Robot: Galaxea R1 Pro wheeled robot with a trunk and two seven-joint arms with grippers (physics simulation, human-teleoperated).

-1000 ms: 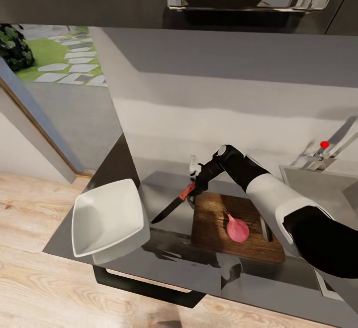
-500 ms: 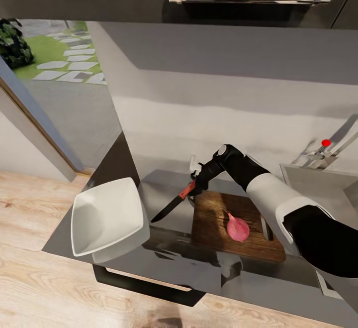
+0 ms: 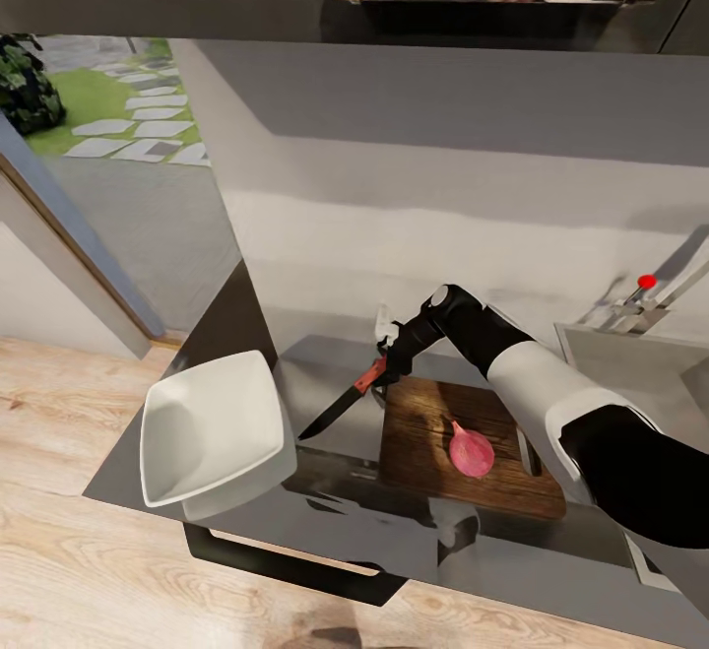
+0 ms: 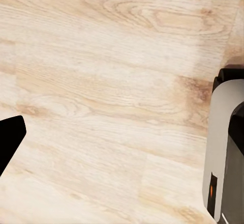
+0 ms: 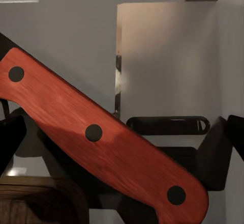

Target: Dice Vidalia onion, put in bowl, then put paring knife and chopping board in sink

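Red-handled knife (image 3: 347,401) lies with its handle between our right hand's open fingers, blade slanting down beside the board (image 3: 463,447). We judge it light, stiff and slippery. Our left hand is empty.

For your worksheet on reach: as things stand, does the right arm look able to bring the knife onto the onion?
Probably yes. The right gripper is open around the paring knife by the chopping board's far-left corner, blade pointing left; the onion lies bare mid-board, nothing between.
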